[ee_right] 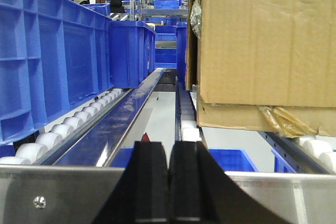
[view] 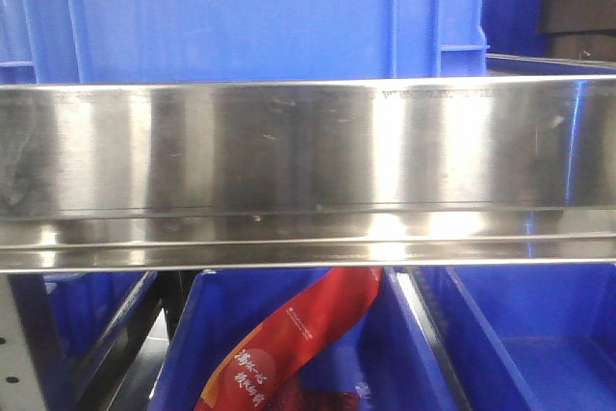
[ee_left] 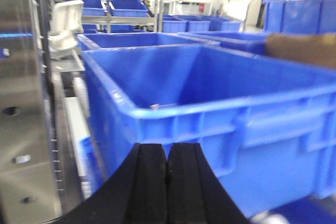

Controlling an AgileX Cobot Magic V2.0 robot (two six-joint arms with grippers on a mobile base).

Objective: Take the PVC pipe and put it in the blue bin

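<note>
Both fingers sets pressed together, empty: L (ee_left: 167, 182), R (ee_right: 168, 182). Blue bin (ee_left: 210, 114) ahead of L fingers. You see no PVC pipe; progress undeterminable.

Open blue bin (ee_left: 210, 93) — steel rail (view: 308, 175) ahead

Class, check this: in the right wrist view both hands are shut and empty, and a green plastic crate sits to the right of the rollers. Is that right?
Not quite. The right wrist view shows a brown cardboard box there, not a green crate. Left hand and right hand are indeed shut and empty.
</note>
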